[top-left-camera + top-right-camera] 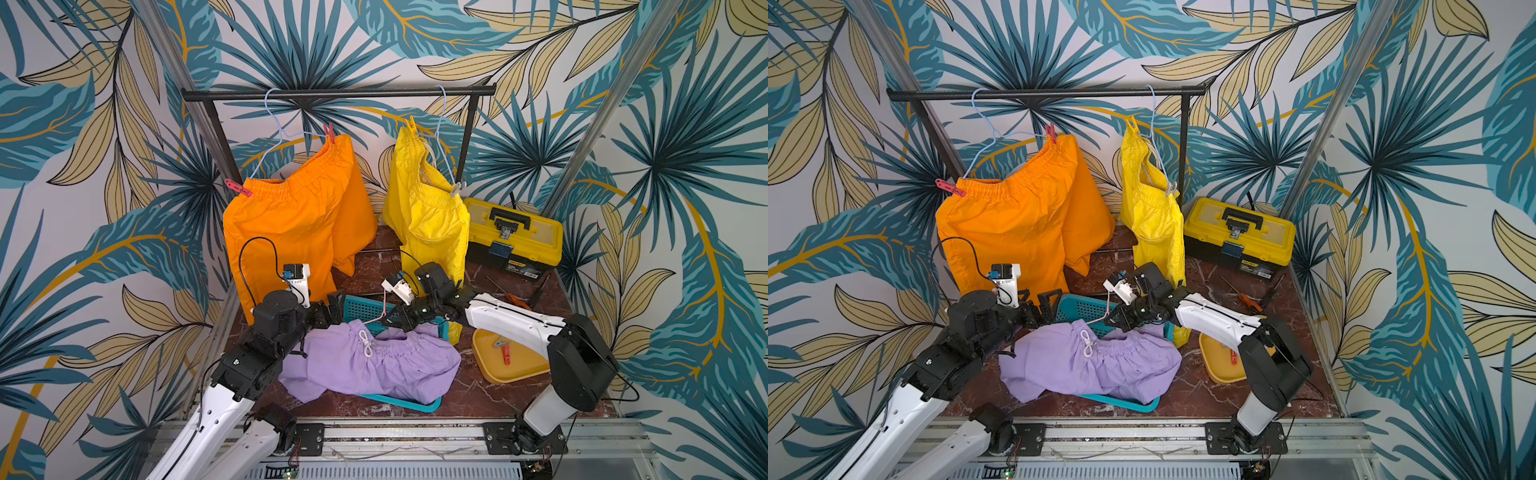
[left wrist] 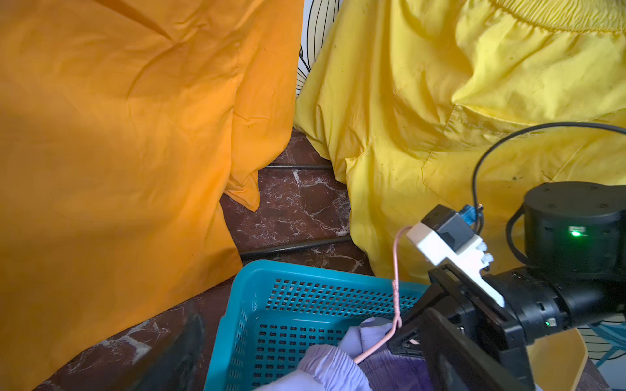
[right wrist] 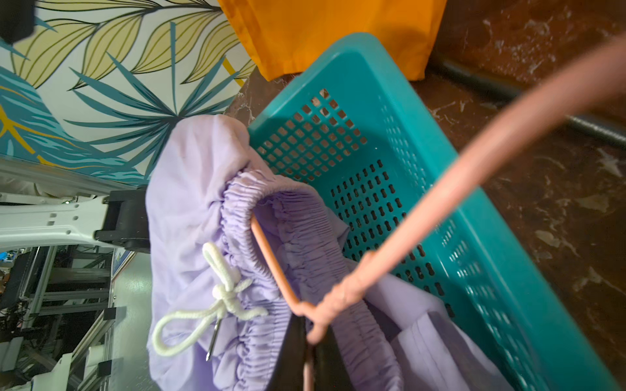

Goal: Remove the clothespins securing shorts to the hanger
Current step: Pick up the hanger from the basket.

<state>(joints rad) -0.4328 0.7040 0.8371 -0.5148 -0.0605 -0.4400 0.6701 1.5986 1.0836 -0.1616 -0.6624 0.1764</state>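
Progress is judged at roughly one third. Two pins, a grey clothespin (image 1: 500,343) and a red clothespin (image 1: 505,355), are found in the yellow tray (image 1: 525,372). No pin is seen on the lilac shorts (image 1: 374,365), which are heaped over the teal basket (image 1: 361,309) with the pink wire hanger (image 3: 440,193) threaded through the waistband. The right gripper (image 1: 390,319) is clamped shut on that hanger just below its twisted neck. The left gripper (image 1: 328,309) is held empty, jaws fully apart, beside the basket's rim. Four pins are left to be removed: the lower red pin (image 1: 237,188) and upper red pin (image 1: 329,132) on the orange shorts (image 1: 291,224), and the yellow pin (image 1: 412,124) and grey pin (image 1: 457,189) on the yellow shorts (image 1: 428,208). Both pairs are hung under the black rail (image 1: 332,93).
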